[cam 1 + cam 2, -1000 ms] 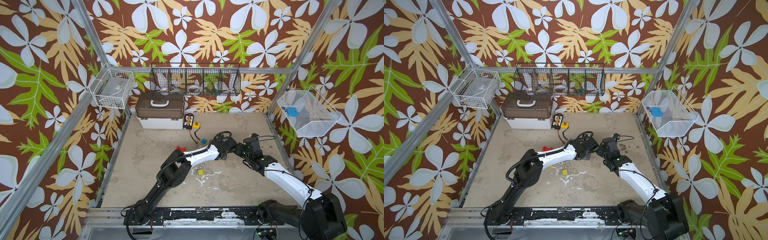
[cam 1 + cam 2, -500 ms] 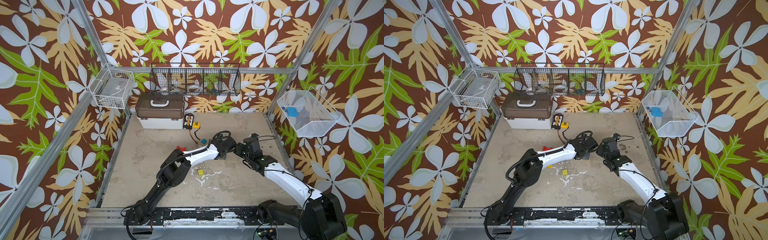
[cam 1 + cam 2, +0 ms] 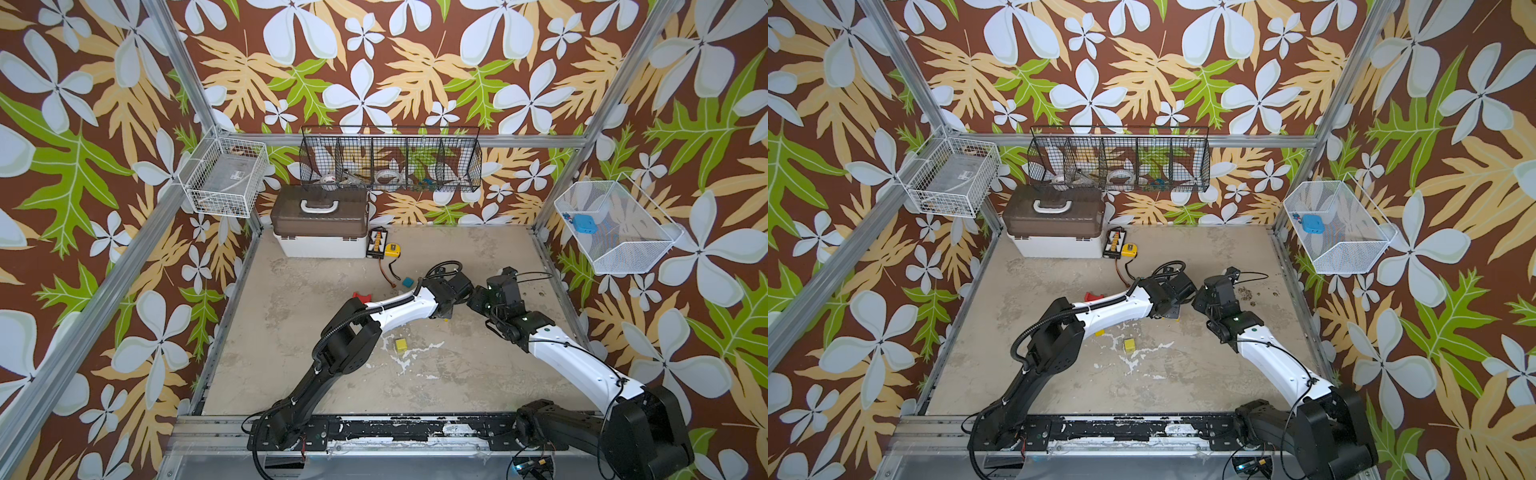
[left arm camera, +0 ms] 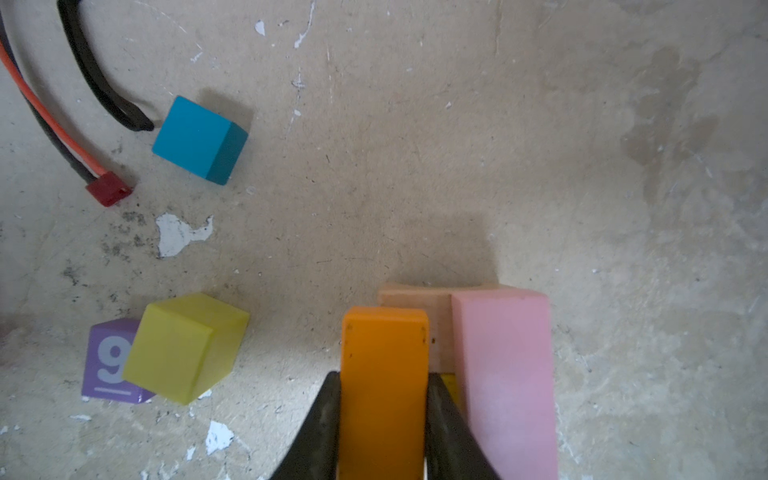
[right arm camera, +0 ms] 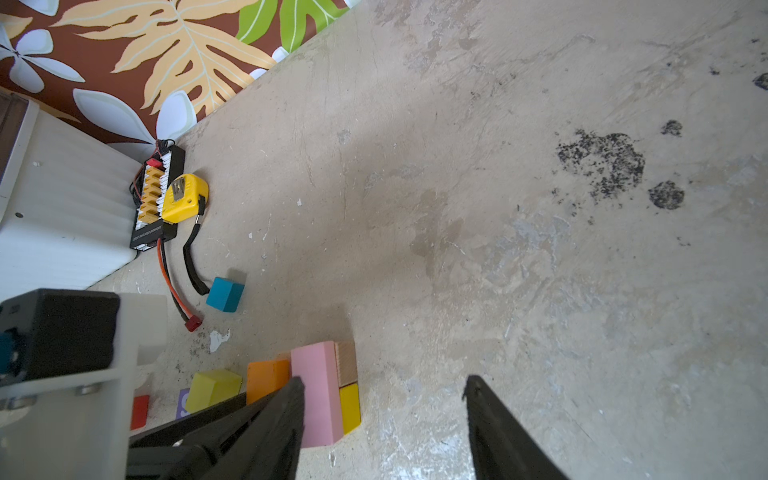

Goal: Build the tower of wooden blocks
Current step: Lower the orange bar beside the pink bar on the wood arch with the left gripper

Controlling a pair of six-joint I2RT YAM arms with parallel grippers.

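My left gripper [image 4: 383, 376] is shut on an orange bar [image 4: 384, 395], which it holds beside a pink bar [image 4: 503, 374]. A tan block [image 4: 415, 303] and a yellow block [image 5: 350, 407] sit under the pink bar [image 5: 318, 395]; this low cluster is all that shows of the tower. My right gripper [image 5: 384, 386] stands open close beside the cluster, one finger near the pink bar and nothing between its fingers. Loose wood blocks lie around: a teal cube [image 4: 199, 139], a yellow cube [image 4: 183, 347] leaning on a purple "9" block [image 4: 106, 361], and a red arch [image 3: 362, 297].
A brown-lidded white toolbox [image 3: 320, 232] stands at the back left, with a connector board and a yellow tape measure [image 5: 183, 197] beside it. Their cables end near the teal cube [image 5: 225, 294]. Another yellow cube [image 3: 401, 344] lies under the left arm. Wire baskets hang on the walls.
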